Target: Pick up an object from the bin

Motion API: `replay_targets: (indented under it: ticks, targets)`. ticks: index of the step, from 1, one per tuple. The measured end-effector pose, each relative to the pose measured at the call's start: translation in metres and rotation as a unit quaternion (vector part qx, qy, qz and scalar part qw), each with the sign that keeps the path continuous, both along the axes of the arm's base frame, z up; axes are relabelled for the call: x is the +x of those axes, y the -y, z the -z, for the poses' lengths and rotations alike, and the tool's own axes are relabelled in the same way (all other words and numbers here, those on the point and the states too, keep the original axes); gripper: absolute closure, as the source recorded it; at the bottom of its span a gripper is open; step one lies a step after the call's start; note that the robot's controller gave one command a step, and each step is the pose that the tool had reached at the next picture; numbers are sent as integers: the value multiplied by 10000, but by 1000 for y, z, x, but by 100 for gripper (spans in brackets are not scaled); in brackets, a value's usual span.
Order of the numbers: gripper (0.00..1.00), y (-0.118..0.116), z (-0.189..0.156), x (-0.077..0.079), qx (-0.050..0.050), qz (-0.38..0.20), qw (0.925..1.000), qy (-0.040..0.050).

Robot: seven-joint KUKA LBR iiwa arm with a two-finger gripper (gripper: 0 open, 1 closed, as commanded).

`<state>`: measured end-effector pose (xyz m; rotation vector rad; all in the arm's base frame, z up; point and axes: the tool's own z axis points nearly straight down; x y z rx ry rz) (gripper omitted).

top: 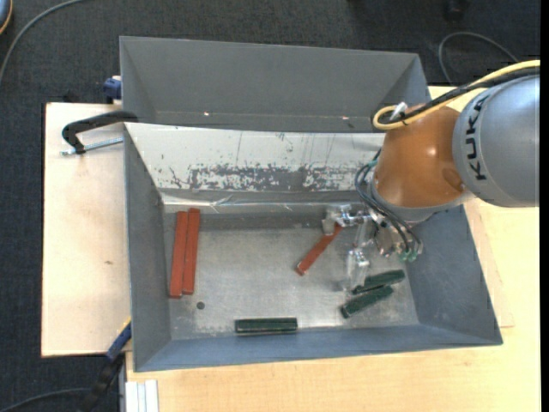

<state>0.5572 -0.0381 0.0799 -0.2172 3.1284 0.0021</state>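
Two red bars (pixel 184 253): lay side by side and touching, along the left wall of the bin (pixel 144 256); long, flat, square-edged, with a dull surface.
Red stick (pixel 315 254): thinner, lay slanted near the middle, its upper end close to the back wall, just left of the gripper.
Gripper (pixel 355 267): shiny metal, hung in the right part of the bin between the red stick and the green pair, just over the pair's left ends; how wide it stood I could not tell.
Green pair (pixel 372 290): two dark green bars, narrow and straight, nearly parallel and a little tilted, close together at the foot of the right wall; they were the things nearest to the gripper.
Green bar (pixel 266 325): alone, lay along the front wall, well apart from the others.
Floor (pixel 249 277): bare grey metal, pale and scratched; wide open room between the red bars and the red stick; one small dark speck (pixel 200 305) near the red bars' lower end.
Back wall (pixel 257 174): sloping, grey, scuffed with dark marks.
Room at the right: narrow, with the green pair near the right wall.
Cover (pixel 416 166): orange, rounded and glossy, on the wrist above the bin's right back corner.
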Motion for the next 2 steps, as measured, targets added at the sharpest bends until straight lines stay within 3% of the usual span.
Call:
replay_targets:
  ticks: [1,2]
  targets:
    - [100,0,-1,1,0,1,10000,10]
    - [0,0,0,0,0,-1,10000,-2]
